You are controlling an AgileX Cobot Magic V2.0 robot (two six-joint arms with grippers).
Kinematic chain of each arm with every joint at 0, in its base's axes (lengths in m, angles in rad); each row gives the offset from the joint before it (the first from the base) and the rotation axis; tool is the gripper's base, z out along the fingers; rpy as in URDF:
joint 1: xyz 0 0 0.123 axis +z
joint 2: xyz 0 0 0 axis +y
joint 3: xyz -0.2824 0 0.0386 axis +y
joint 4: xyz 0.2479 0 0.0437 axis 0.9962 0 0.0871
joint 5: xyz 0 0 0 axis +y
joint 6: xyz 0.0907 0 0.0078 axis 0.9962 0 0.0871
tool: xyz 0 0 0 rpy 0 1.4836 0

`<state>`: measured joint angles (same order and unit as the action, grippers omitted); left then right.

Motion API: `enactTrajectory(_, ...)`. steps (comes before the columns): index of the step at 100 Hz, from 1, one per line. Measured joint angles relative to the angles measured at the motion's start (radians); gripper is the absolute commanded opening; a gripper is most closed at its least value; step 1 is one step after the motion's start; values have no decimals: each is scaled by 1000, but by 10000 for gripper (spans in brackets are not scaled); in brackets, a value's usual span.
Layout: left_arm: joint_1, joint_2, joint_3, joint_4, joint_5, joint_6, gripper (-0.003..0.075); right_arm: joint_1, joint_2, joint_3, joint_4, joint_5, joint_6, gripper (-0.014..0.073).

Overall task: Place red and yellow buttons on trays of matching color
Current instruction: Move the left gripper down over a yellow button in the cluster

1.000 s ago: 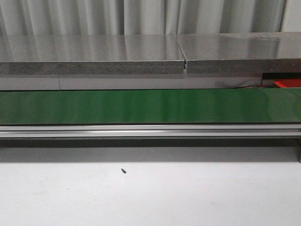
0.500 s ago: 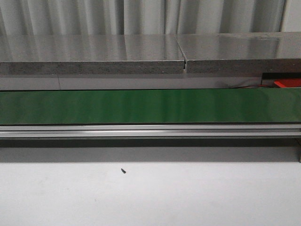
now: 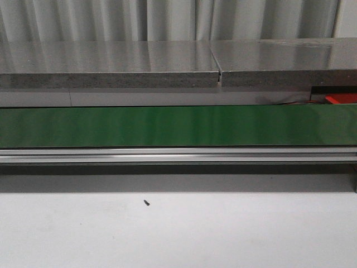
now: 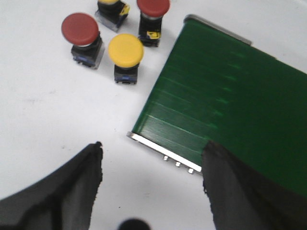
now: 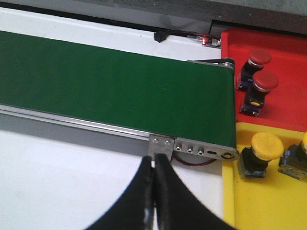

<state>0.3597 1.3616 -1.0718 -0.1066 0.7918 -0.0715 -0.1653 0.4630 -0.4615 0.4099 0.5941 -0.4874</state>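
Note:
In the left wrist view, two red buttons [image 4: 80, 29] [image 4: 153, 7] and two yellow buttons [image 4: 125, 49] [image 4: 111, 5] stand on the white table beside the belt's end. My left gripper [image 4: 152, 160] hangs open above bare table, short of them, holding nothing. In the right wrist view, the red tray [image 5: 288, 108] holds two red buttons [image 5: 259, 57] [image 5: 265, 81]. The yellow tray [image 5: 268, 201] holds a yellow button [image 5: 266, 145] and another [image 5: 302, 148] at the picture's edge. My right gripper [image 5: 154, 160] is shut and empty, near the belt's corner bracket.
A green conveyor belt [image 3: 178, 125] with an aluminium rail runs across the table, between the loose buttons and the trays. A grey counter [image 3: 111, 61] lies behind it. A corner of the red tray [image 3: 341, 99] shows at the far right. A small dark screw [image 3: 146, 202] lies on the white table.

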Motion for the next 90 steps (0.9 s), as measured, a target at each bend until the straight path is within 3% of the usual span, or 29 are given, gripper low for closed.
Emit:
enactTrajectory(54,36,486,-410,-24,216,0,463,0,0,0,0,0,0,-68)
enactTrajectory(90,36,653,-596,-33,286,-122,463,0,0,0,0,0,0,-68)
